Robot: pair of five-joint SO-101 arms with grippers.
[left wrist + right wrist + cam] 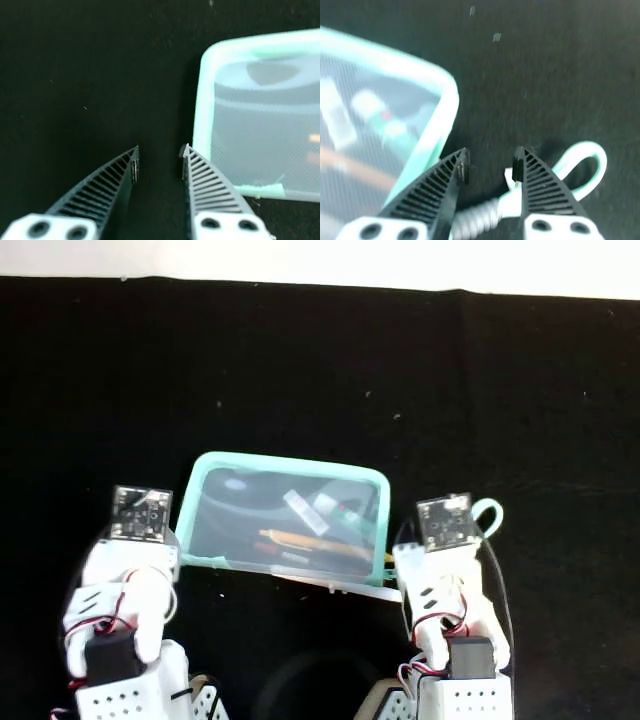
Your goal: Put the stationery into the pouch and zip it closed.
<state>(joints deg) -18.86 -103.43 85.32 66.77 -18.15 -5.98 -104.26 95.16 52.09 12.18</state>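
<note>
Poises left gripper (160,150) parted and empty, pouch (202,110) just beside one fingertip, seemingly drawing away from that end. Sets right gripper (491,160) parted astride the zipper pull (507,199), loop (602,165) just beyond, stationery (300,540) already inside, probably letting go after zipping.

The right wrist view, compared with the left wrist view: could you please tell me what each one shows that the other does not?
Right wrist view: the right gripper, open, with the mint pull loop by its fingertips, and pale stationery pieces through the mesh. Left wrist view: the left gripper, open, beside a pouch corner with a grey curved shape inside. Shared: the mint-edged pouch lying on the black cloth.
</note>
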